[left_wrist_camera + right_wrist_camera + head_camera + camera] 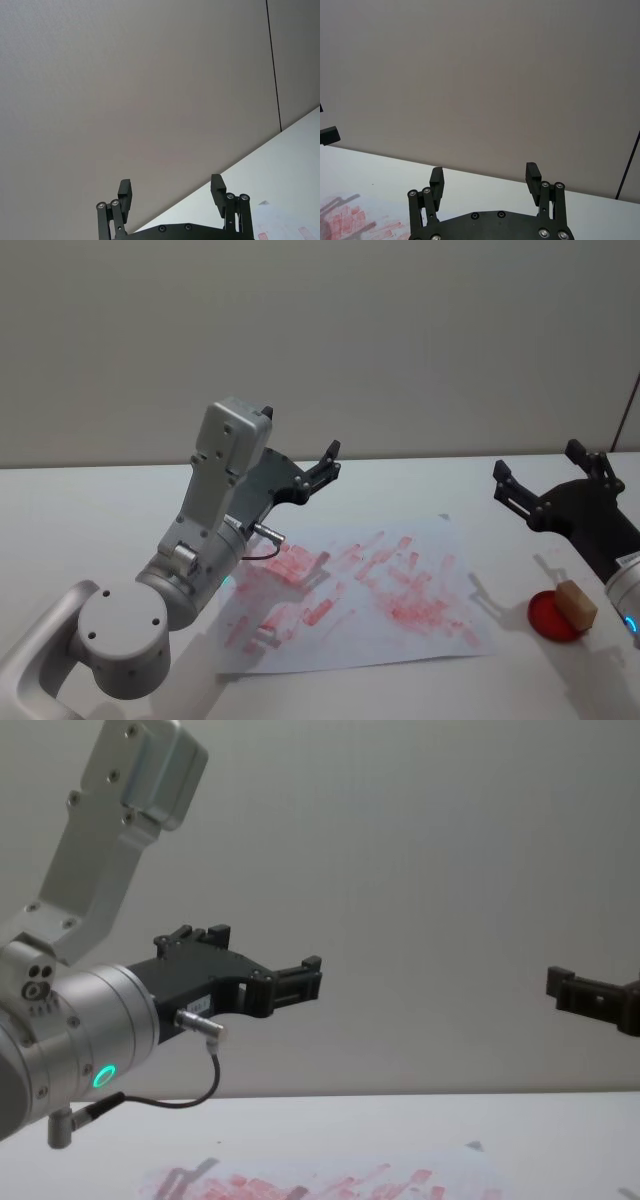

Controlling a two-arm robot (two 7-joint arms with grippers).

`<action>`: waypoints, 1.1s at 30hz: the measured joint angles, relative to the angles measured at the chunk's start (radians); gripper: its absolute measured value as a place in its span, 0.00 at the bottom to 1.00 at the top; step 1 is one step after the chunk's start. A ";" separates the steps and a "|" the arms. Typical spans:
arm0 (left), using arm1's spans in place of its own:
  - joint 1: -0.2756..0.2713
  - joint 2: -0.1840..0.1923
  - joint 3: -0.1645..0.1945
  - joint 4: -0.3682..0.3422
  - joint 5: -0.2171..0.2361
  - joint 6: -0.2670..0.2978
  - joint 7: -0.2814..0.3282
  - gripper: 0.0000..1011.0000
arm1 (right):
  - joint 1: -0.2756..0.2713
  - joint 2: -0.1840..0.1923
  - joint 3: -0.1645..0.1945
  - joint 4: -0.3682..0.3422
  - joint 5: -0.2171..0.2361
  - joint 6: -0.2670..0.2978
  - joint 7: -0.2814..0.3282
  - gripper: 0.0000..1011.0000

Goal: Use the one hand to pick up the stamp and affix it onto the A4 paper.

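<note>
I see stamp [577,602] lower right, sitting on red pad [553,618], near A4 paper [370,590] on bench [80,520]. Right pincer [540,472] lower in frame, fingers apart. Left pincer [327,464] mid frame, fingers apart too.

Head view downward, chest view level, wrist views forward, all with the A4 paper [350,590].

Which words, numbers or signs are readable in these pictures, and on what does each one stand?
Red prints on the paper: too blurred to read.
Small white label on the left gripper: too small to read.
No text can be read anywhere.
</note>
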 joint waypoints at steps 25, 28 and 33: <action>0.000 0.000 0.000 0.000 0.000 0.000 0.000 0.99 | 0.000 0.000 0.001 -0.001 0.000 0.000 0.000 0.99; 0.000 0.000 0.000 0.000 0.000 0.000 0.000 0.99 | 0.000 0.000 0.001 -0.001 0.000 0.000 0.000 0.99; 0.000 0.000 0.000 0.000 0.000 0.000 0.000 0.99 | 0.000 0.000 0.001 -0.001 0.000 0.000 0.000 0.99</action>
